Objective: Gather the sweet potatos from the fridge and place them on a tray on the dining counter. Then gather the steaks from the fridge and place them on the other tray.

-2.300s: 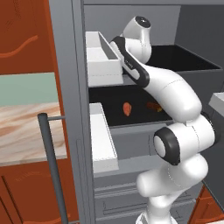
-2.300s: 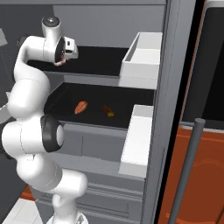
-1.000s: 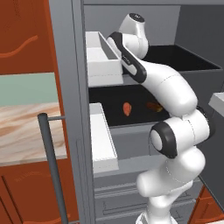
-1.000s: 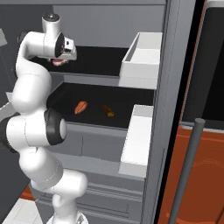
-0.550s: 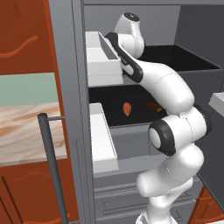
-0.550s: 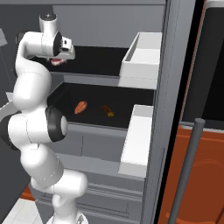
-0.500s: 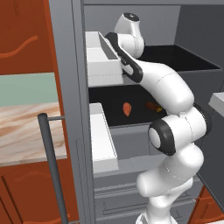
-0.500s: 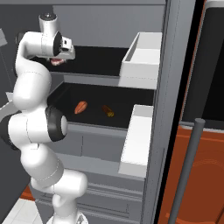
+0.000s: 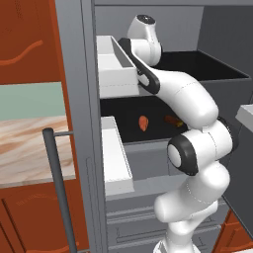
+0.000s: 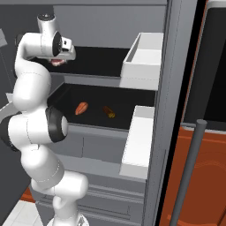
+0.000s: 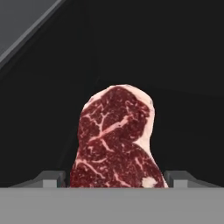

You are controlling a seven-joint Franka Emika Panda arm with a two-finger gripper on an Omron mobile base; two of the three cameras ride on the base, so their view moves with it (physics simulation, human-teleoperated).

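Note:
A steak [image 11: 116, 135], dark red with pale marbling, lies on the fridge's [image 10: 176, 88] dark upper shelf. In the hand view my gripper [image 11: 117, 177] is open and straddles the steak's near end, with one fingertip [image 11: 54, 177] close to each side edge. In the right base view the hand hovers over the steak [image 10: 55, 63] at the shelf's left. On the shelf below lie two sweet potatos, an orange-red one [image 9: 143, 122] [image 10: 81, 107] and a darker one [image 9: 173, 120] [image 10: 108, 111]. Trays and dining counter are out of view.
White door bins [image 9: 116, 69] [image 10: 143, 55] hang on the open fridge doors either side of the arm. A long grey bar handle [image 9: 57, 188] [image 10: 190, 167] stands on each door. A marbled counter top [image 9: 29, 148] lies left of the fridge, with red-brown cabinets around.
The arm has reached a little further over the upper shelf, and the hand has settled above the steak. In the last half second it has barely moved.

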